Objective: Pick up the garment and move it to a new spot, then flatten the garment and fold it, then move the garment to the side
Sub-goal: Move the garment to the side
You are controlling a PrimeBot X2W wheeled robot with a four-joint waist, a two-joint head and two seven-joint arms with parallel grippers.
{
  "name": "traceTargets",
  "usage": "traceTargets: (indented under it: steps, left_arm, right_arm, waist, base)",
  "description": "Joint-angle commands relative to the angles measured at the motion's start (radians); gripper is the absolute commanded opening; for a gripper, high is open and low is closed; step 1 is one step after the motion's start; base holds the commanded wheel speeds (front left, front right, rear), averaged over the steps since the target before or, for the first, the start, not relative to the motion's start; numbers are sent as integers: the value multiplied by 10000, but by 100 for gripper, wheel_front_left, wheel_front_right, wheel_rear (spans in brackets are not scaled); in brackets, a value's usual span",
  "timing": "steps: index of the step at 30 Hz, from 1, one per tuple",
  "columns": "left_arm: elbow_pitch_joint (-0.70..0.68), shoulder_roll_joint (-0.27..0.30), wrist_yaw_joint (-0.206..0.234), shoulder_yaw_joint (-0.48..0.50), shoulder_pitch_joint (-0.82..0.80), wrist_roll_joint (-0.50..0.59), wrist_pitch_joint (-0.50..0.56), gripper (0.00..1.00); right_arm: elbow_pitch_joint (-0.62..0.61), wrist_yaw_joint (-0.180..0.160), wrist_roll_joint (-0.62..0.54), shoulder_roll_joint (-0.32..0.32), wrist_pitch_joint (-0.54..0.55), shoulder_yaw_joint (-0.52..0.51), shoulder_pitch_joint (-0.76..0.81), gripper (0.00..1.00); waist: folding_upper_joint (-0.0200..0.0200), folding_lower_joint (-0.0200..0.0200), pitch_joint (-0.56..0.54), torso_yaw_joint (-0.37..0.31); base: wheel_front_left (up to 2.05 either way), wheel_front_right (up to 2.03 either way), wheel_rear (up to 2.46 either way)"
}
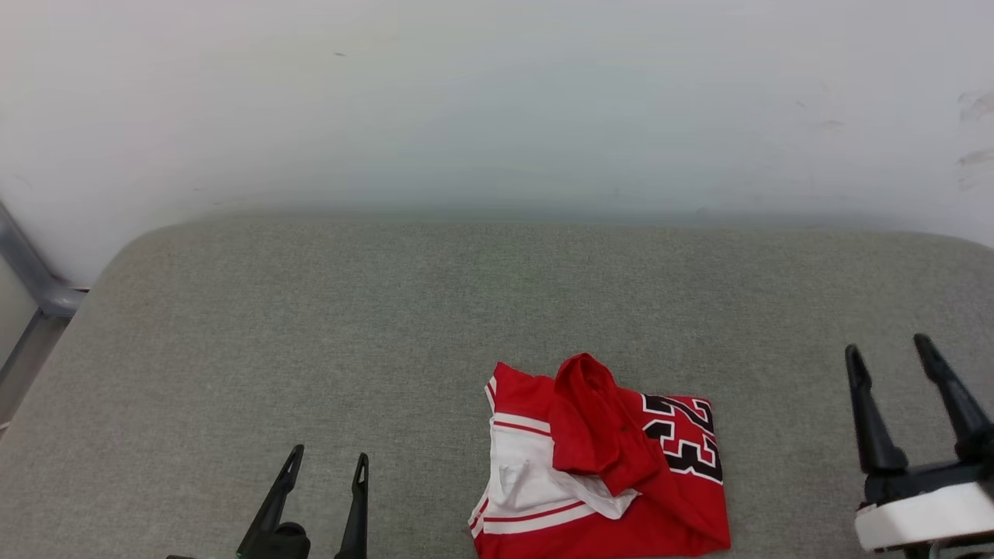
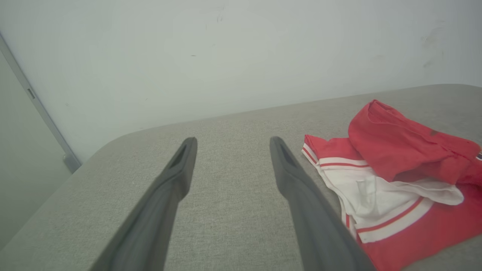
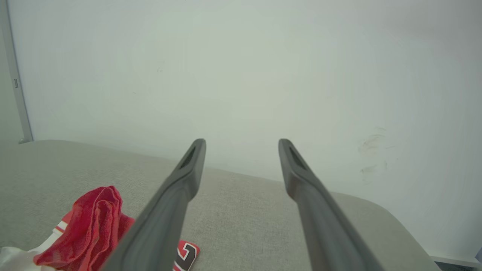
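Observation:
The garment (image 1: 606,473), a red jersey with white sleeves, striped trim and a black number, lies bunched in a loose heap near the front edge of the grey cushioned surface (image 1: 435,310). One red fold sticks up from its middle. My left gripper (image 1: 328,458) is open to its left, above bare fabric, touching nothing. My right gripper (image 1: 889,347) is open to the garment's right, also apart from it. The left wrist view has the garment (image 2: 391,180) to the right of my open left gripper (image 2: 232,142). The right wrist view has the garment (image 3: 90,226) at lower left of the open right gripper (image 3: 242,143).
A pale wall (image 1: 497,101) rises directly behind the cushioned surface. A grey metal frame (image 1: 31,287) stands at the far left edge. Bare grey fabric stretches behind and to the left of the garment.

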Motion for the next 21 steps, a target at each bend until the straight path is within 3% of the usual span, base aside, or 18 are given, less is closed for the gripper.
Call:
traceTargets:
  steps: [1, 5, 11, 14, 21]
  left_arm:
    - [18, 1, -29, 5, -135, 32, -21, 100]
    - [21, -13, -83, -29, -275, 28, -21, 100]
    - [37, -86, -111, -89, -408, 28, -21, 100]
    - [55, -118, -105, -116, -452, 34, -21, 100]
    - [49, -215, -180, -212, -667, 42, -21, 100]
  right_arm:
    - [152, -11, 270, -245, 20, -80, -380, 100]
    - [702, -11, 1427, -1255, 1018, 426, -1358, 100]
    - [1304, -13, 3727, -3001, 3530, 1980, -2434, 100]
    - [1420, -13, 4524, -3414, 4397, 2415, -2643, 100]
    - [1677, -10, 7362, -4516, 7717, 3800, -2723, 100]
  waist:
    - [-1, 0, 47, 74]
    - [-1, 0, 155, 242]
    - [-1, 0, 362, 520]
    - [-1, 0, 431, 608]
    - [-1, 0, 875, 1022]
  base:
    - [0, 0, 0]
    - [0, 0, 0]
    - [0, 0, 0]
    - [0, 0, 0]
    - [0, 0, 0]
